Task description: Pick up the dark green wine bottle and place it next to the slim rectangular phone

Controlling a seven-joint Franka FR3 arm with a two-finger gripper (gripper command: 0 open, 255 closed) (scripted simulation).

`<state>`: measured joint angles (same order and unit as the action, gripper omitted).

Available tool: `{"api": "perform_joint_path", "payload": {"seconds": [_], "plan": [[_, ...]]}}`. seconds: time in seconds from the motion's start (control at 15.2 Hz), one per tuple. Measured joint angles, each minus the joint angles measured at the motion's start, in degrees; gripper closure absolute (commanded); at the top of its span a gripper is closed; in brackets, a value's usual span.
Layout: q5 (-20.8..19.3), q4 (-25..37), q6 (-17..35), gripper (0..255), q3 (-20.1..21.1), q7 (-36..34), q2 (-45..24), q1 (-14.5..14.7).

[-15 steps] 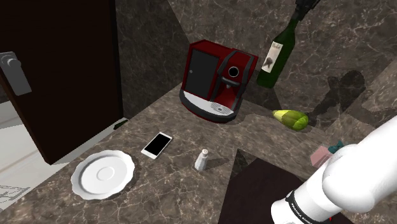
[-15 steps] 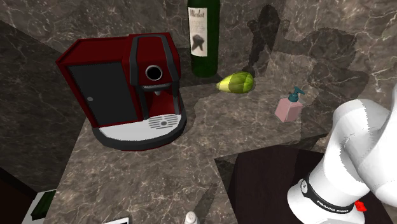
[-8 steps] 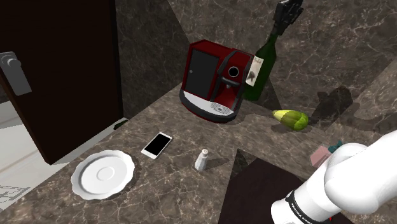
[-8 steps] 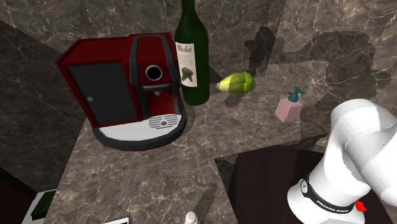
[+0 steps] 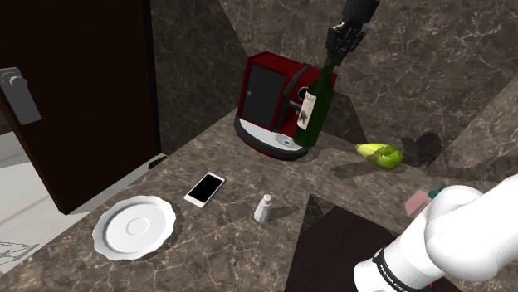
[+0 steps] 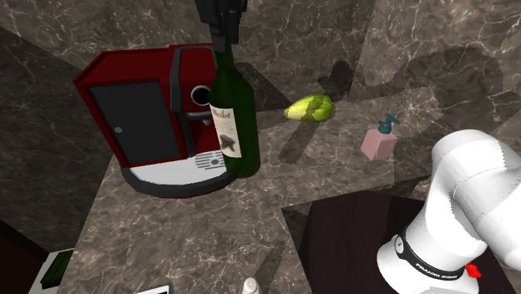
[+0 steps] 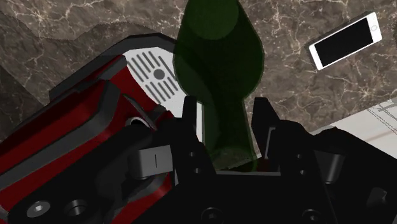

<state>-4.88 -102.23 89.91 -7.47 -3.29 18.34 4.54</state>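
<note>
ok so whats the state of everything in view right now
wine bottle: gripped by its neck, near upright
hand: shut on the wine bottle
phone: flat, screen up and dark
plate: flat, empty
shaker: upright
soap dispenser: upright
green vegetable: on its side

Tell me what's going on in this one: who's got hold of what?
The robot's jaws are shut on the neck of the dark green wine bottle. The bottle hangs in front of the red coffee machine and appears to be lifted off the counter. The phone lies screen-up farther along the counter, beside a white plate. The bottle has not yet been set down next to it.
</note>
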Motion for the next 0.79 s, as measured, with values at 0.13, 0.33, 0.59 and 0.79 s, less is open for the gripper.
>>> {"api": "perform_joint_path", "payload": {"seconds": [0.13,0.33,0.59,0.79], "plan": [[0.23,-2.67,2.55,255,1.37,-2.23,-0.03,0.68],[0.53,-6.74,6.56,255,3.42,-5.58,-0.19,1.74],[0.96,-10.13,11.37,255,6.04,-9.85,-1.89,3.18],[1.14,-12.39,14.91,255,7.88,-12.91,-3.37,4.22]]}}
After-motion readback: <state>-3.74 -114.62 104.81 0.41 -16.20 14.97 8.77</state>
